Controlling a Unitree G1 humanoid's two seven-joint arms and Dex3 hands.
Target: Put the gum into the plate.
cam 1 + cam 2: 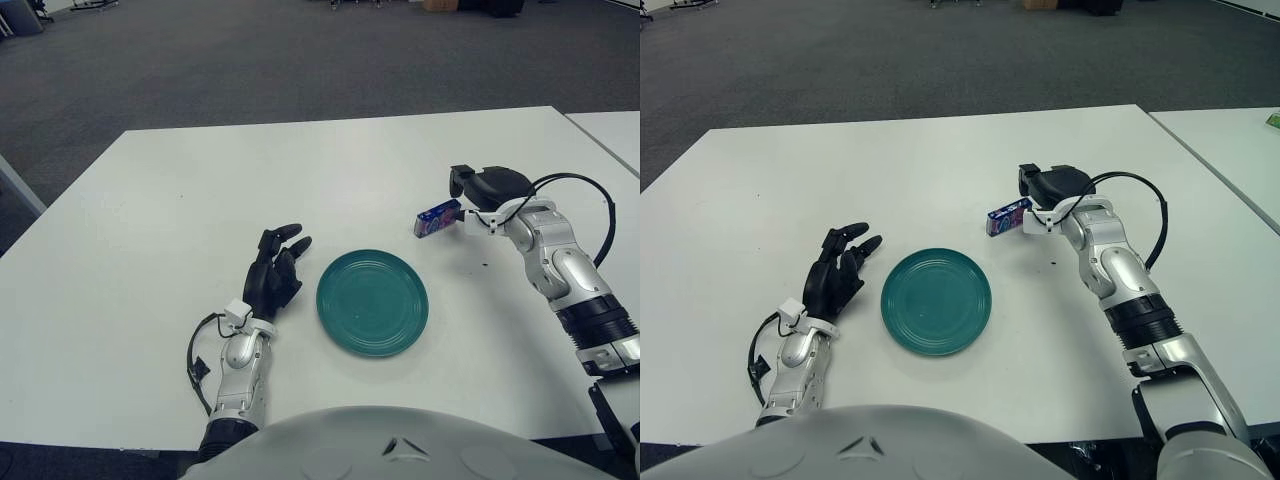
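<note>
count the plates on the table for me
1. The green plate lies on the white table, between the left hand, open beside it on its left, and the right hand, which is open by the gum beyond the plate's far right rim.

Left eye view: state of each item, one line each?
gum: on the table by the right robot hand, not held, not yet over the plate
plate: flat on the table, nothing in it
right robot hand: open beside the gum, up and to the right of the plate
left robot hand: open, holds nothing, to the left of the plate
table: white top, bears the plate and the gum
</note>
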